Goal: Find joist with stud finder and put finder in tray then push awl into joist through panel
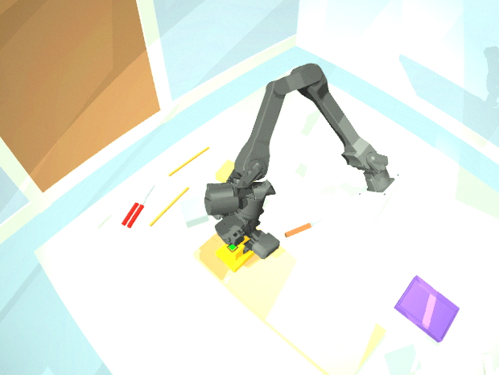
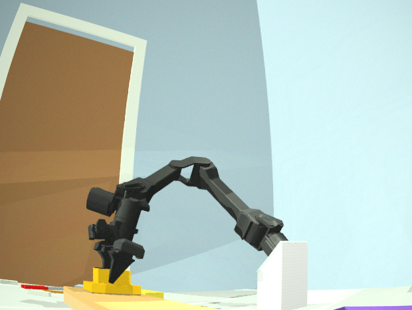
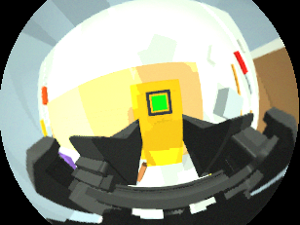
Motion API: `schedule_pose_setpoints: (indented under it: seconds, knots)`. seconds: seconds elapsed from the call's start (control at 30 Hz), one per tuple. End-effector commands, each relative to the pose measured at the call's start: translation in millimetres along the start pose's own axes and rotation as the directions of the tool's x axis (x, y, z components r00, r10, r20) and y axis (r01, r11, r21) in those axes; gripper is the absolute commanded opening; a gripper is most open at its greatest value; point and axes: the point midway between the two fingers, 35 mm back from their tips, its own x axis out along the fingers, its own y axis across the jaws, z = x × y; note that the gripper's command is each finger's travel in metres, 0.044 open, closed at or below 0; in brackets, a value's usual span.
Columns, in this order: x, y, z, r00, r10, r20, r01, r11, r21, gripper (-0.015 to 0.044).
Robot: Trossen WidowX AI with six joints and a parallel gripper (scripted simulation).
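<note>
The yellow stud finder [image 1: 233, 262] [image 2: 100, 288] [image 3: 161, 132] sits upright near one end of the pale wooden floor panel [image 1: 261, 288] [image 2: 78, 297] [image 3: 68, 106], its base appearing flat on the surface. The square indicator on its top is lit green. My gripper [image 1: 242, 245] [image 2: 107, 274] [image 3: 158, 117] is shut on its raised block, one finger on each side. The awl [image 1: 298, 230] [image 3: 141, 172], with an orange handle and thin pale shaft, lies beside the panel. The purple tray [image 1: 409, 300] [image 2: 373, 307] [image 3: 67, 159] is empty. The joist is hidden.
A red-handled tool [image 1: 129, 213] [image 1: 135, 216] and two thin yellow sticks [image 1: 188, 161] [image 1: 169, 206] lie beyond the panel. A yellow block [image 1: 224, 171] and a pale grey block [image 1: 195, 213] [image 3: 227, 102] are behind the gripper. A white block [image 2: 294, 273] stands before the arm's base.
</note>
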Motion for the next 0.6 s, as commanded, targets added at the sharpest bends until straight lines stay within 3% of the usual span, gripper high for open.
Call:
schedule_pose_setpoints:
  seconds: [0.0, 0.57]
  knots:
    - [0.3, -12.4, -0.8, 1.0, -0.009, -0.003, 0.009, 1.0, 0.003, 0.0]
    - [-0.2, -20.5, -0.2, 1.0, -0.005, 0.0, 0.005, 1.0, 0.003, 0.0]
